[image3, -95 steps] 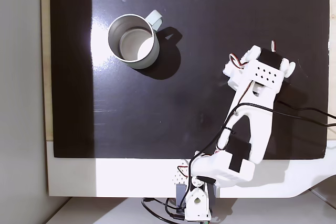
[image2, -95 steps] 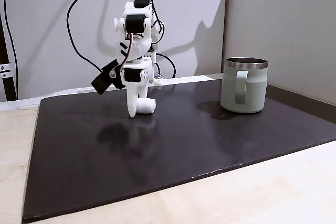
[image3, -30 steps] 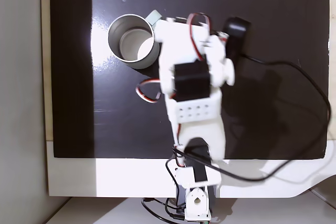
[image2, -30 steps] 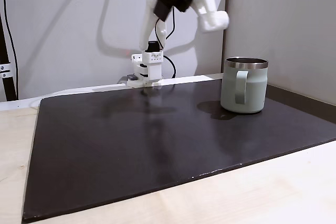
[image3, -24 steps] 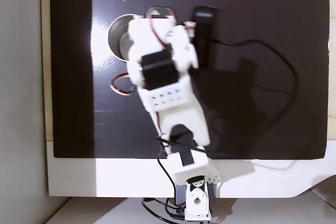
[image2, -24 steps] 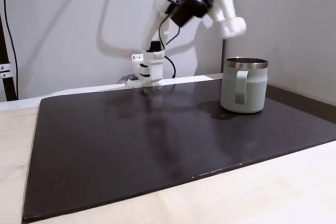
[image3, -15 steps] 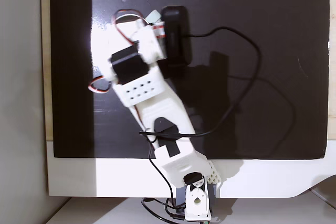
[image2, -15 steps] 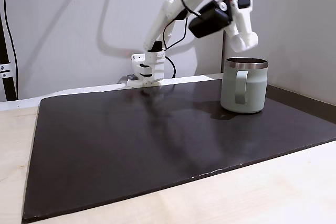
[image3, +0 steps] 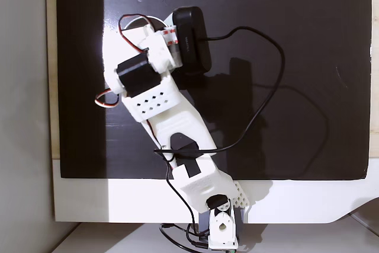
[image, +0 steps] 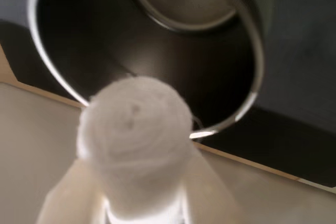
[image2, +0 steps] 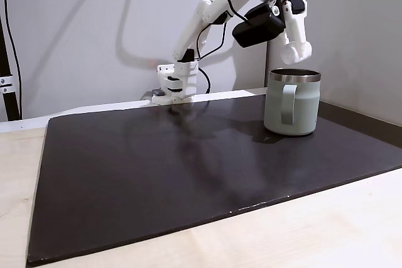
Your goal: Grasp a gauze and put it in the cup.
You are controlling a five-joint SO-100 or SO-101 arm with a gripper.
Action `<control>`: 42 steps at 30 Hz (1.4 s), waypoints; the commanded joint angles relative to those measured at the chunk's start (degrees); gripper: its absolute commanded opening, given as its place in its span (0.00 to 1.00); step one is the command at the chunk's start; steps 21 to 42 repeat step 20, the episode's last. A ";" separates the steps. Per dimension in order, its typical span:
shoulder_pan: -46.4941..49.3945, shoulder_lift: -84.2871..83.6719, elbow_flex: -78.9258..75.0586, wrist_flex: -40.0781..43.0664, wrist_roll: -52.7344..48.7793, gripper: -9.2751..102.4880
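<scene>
**Gauze roll held above the open cup**

The cup (image2: 292, 102) stands upright on the black mat (image2: 188, 174), near its right side in a fixed view from the side. It is a pale sage-green cylinder with a bare steel rim and a loop handle of the same green colour turned toward that camera. In the wrist view the inside of the cup (image: 157, 51) is dark, shiny metal with a round bottom that reflects the light, and I see nothing lying in it.

The gauze (image: 134, 135) is a small white roll of soft, fuzzy fabric, seen from its round end in the wrist view. The jaws of the gripper (image: 139, 192) are clamped on it from both sides, and it is in the air just over the near edge of the cup's rim. In the side fixed view the gripper (image2: 298, 47) hangs a little above the steel rim, not touching it, and the roll looks like a white rounded tip there.

From above, the white plastic arm (image3: 177, 128) covers the cup almost fully. The mat is smooth and a little glossy, and it lies on a light wooden worktop (image2: 314, 230).
</scene>
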 commanded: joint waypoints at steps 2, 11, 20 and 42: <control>0.88 1.32 -1.58 -0.09 -1.14 0.35; 0.97 1.49 -1.58 -0.09 -1.23 0.37; 1.41 1.76 -1.49 -0.09 -1.23 0.36; 1.41 1.76 -1.49 -0.09 -1.23 0.36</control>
